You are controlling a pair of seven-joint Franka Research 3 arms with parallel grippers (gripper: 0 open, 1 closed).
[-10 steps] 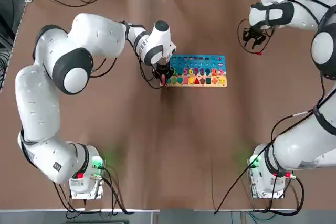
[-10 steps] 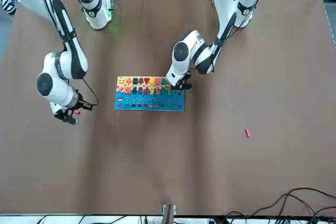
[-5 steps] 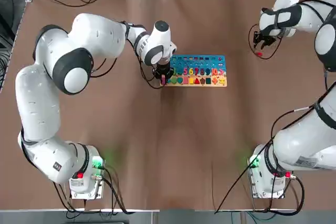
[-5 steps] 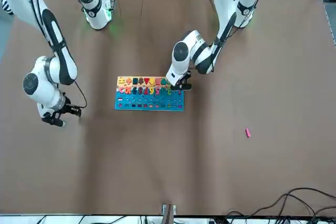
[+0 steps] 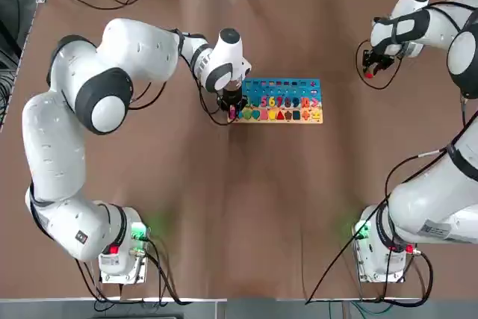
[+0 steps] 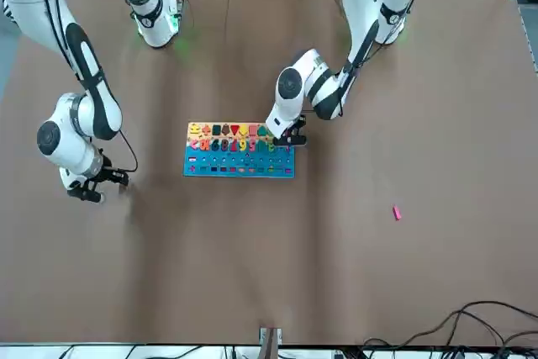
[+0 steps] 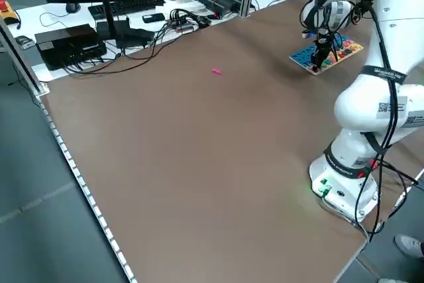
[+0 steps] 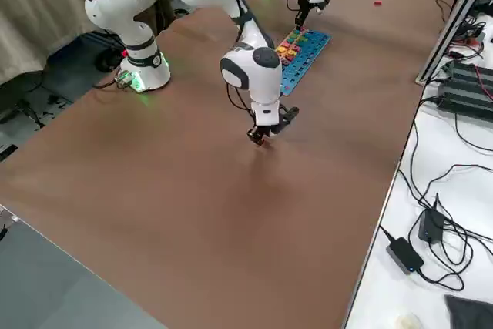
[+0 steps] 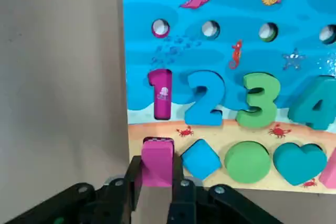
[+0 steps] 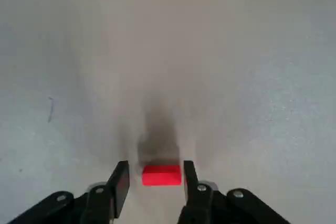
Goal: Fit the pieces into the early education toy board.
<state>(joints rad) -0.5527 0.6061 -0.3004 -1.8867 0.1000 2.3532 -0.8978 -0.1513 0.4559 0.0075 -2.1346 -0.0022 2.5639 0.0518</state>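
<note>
While the board [image 5: 282, 100] lies mid-table, we see the left gripper [image 9: 156, 174] at its left end clamped on a pink piece [image 9: 156, 155], and the right gripper [image 10: 153, 181], well off to the right, straddling a red piece [image 10: 161, 175] without touching.

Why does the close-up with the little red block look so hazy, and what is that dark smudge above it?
In the right wrist view the table is out of focus; the smudge looks like the shadow of the right gripper, with the red piece between its fingers. The left wrist view is sharp: the board shows crisply.
</note>
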